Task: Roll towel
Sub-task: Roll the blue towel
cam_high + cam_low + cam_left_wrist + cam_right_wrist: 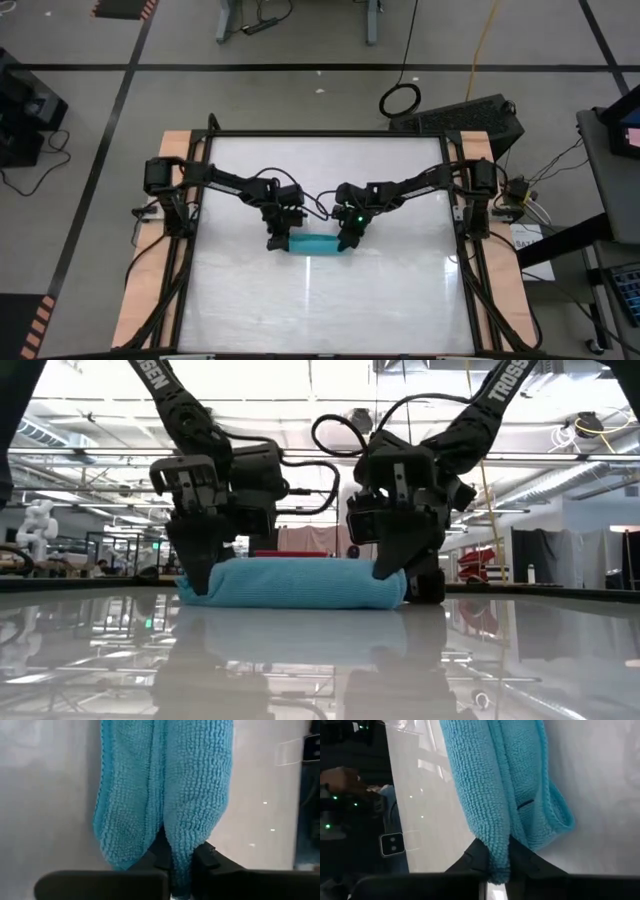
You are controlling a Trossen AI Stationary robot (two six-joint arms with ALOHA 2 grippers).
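Observation:
The towel (316, 244) is a small teal cloth rolled into a short log that lies on the white table (320, 300) at its middle, running left to right. In the low view the towel (295, 584) rests on the tabletop along its underside. My left gripper (277, 241) is shut on its left end, my right gripper (349, 241) shut on its right end. Both arms reach in from the table's sides and slant down. My left gripper pinches a fold at the roll's left end (181, 865) between its two fingers, slanting down from the far left. The roll lies on the table. My right gripper pinches a fold at the roll's right end (498, 862) between its two fingers, slanting down from the far right.
Bare white tabletop lies on all sides of the towel, widest toward the near edge. A black frame (320, 133) borders the table. Beyond the far edge, a coiled cable (400, 99) lies on the floor.

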